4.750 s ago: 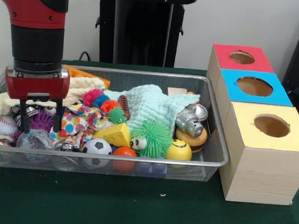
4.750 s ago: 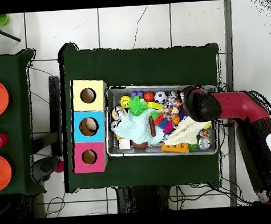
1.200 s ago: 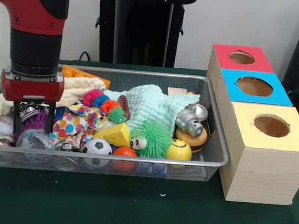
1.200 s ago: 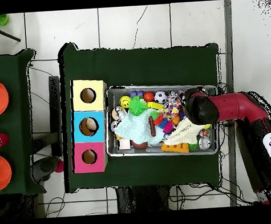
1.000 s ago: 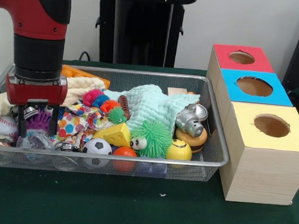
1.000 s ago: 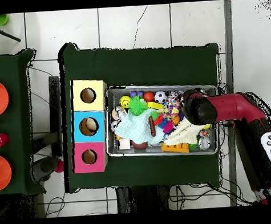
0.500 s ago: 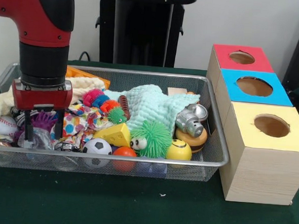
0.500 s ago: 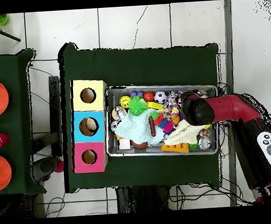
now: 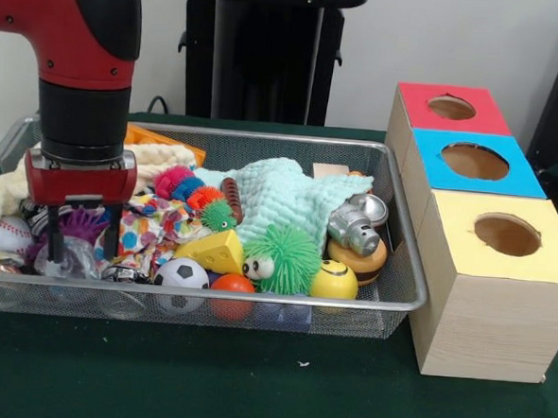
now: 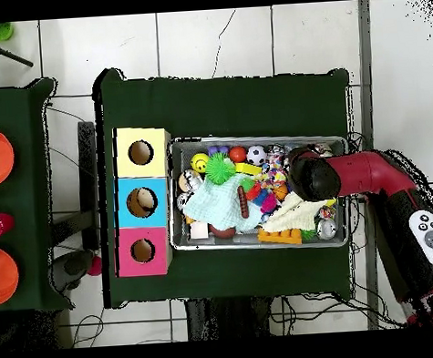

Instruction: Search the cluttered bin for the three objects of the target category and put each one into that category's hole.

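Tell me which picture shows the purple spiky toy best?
The front view. There the purple spiky toy sits in plain sight between the tool's two open fingers, at the wire bin's end. In the overhead view the red arm covers that spot, so the toy is hidden.

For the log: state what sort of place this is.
Probably a robotics lab or test room: a wire bin of mixed toys on a green-covered table, three wooden boxes with coloured tops and holes, a tiled floor, and the robot's hand over the bin.
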You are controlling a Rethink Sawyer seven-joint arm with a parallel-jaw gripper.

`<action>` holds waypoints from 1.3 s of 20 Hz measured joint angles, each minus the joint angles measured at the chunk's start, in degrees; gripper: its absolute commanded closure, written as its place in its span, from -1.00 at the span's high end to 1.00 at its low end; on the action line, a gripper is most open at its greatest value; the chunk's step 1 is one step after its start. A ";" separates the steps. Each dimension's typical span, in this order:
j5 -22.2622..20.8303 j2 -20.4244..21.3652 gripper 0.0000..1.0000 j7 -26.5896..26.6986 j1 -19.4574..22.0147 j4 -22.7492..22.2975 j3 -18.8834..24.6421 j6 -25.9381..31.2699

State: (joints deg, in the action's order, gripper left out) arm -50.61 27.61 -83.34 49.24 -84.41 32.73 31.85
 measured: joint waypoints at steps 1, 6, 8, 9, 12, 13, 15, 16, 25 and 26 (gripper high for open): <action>0.00 0.00 1.00 0.00 -0.05 0.00 -0.06 0.00; 0.00 0.00 1.00 0.00 -0.58 0.00 -0.63 0.00; 0.00 0.00 1.00 0.00 -0.82 0.00 -0.86 -0.01; 0.00 0.00 1.00 0.00 -1.02 0.00 -1.06 -0.01; 0.00 0.00 1.00 0.00 -1.48 0.00 -1.50 -0.01; 0.00 0.00 1.00 0.00 -1.58 0.00 -1.59 -0.01; 0.00 0.00 1.00 0.00 -1.95 0.01 -1.95 -0.01; 0.00 0.00 1.00 0.00 -1.98 0.01 -2.00 -0.01; 0.01 0.04 1.00 0.00 -2.38 0.16 -2.55 -0.02; 0.01 0.05 1.00 0.00 -2.40 0.17 -2.57 -0.02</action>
State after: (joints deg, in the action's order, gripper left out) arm -50.60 27.66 -83.34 46.83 -84.24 30.16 31.83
